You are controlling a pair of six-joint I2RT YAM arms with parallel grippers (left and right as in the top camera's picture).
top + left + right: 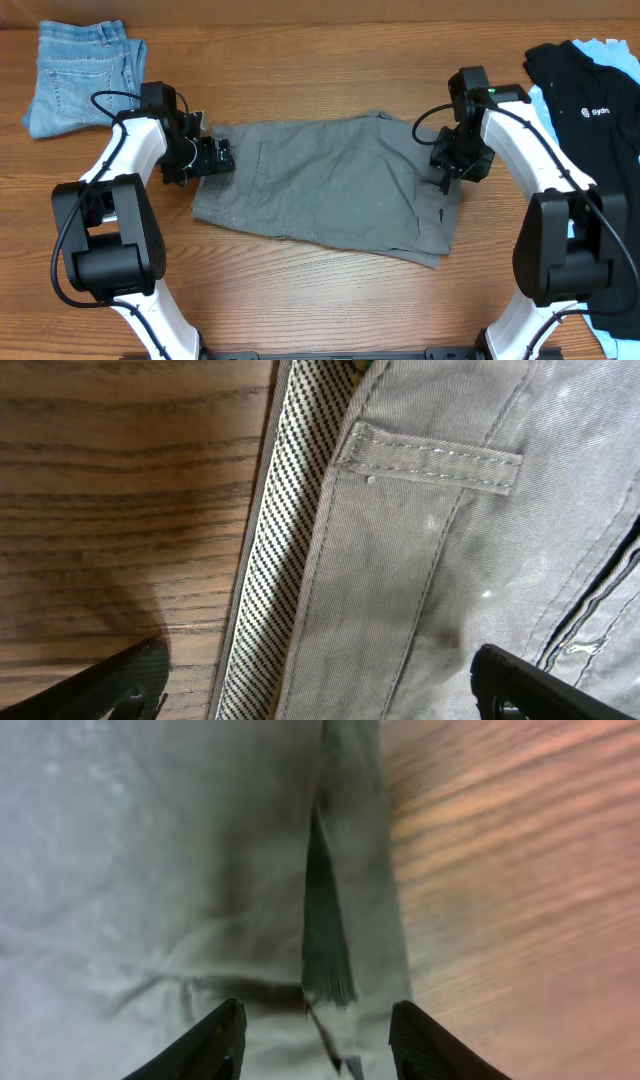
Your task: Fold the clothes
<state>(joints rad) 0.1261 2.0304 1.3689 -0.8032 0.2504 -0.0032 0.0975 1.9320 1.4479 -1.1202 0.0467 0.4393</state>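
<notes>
Grey-green shorts [320, 185] lie spread flat in the middle of the wooden table. My left gripper [213, 158] is open at the shorts' left edge; in the left wrist view its fingers [320, 690] straddle the waistband with its striped lining [265, 560] and a belt loop [430, 460]. My right gripper [447, 175] is half open and closing over the shorts' right edge; in the right wrist view its fingers [315, 1045] straddle the hem and a dark fold [325, 920]. Neither holds cloth.
Folded blue jeans [80, 75] lie at the back left corner. A black shirt with white lettering [590, 90] lies over light blue cloth [603, 47] at the right edge. Bare wood [520, 870] lies right of the hem.
</notes>
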